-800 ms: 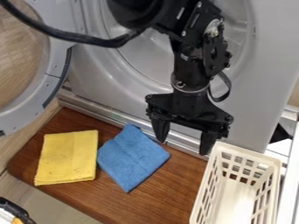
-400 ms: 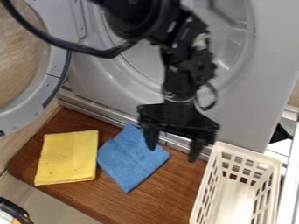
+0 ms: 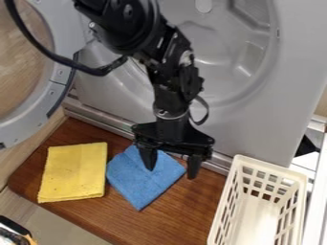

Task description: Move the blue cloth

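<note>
Where one black arm (image 3: 169, 91) slants in from upper left, its gripper (image 3: 171, 173) hangs down, fingers spread, over one blue cloth (image 3: 137, 184), laid on the bench (image 3: 185, 210) beside one yellow cloth (image 3: 73, 172).

The hand (image 3: 171, 173) now hangs farther left and slightly lower in view, nearer the blue cloth's (image 3: 140, 183) middle.

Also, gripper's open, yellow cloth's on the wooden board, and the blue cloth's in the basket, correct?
The blue cloth isn't in the basket; the camera view shows it on the wooden board. The rest holds: gripper open, yellow cloth on the board.
</note>
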Available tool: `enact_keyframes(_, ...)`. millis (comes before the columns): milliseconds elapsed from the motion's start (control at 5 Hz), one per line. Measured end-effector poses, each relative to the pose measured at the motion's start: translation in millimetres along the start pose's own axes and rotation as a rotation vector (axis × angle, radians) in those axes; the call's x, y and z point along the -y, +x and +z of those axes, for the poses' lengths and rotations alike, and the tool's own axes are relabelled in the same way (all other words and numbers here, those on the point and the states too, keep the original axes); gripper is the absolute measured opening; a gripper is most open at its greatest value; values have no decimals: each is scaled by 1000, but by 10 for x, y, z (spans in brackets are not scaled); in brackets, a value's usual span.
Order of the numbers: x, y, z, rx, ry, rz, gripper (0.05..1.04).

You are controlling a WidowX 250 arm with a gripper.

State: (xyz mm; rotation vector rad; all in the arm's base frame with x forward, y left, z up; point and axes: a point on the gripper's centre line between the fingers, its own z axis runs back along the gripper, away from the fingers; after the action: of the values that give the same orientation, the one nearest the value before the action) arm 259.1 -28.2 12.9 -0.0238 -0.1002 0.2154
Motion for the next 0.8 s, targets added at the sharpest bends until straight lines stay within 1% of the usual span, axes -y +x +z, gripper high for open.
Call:
enact_keyframes(200, -116, 54, -194, 15, 17, 34, 1001)
enact_keyframes(400, -272, 113, -310, 58, 35, 62, 1001)
enact_keyframes(600, -443, 167, -392, 75, 52, 107, 1001)
enact_keyframes(800, -530, 235, -365, 84, 64, 120, 1001)
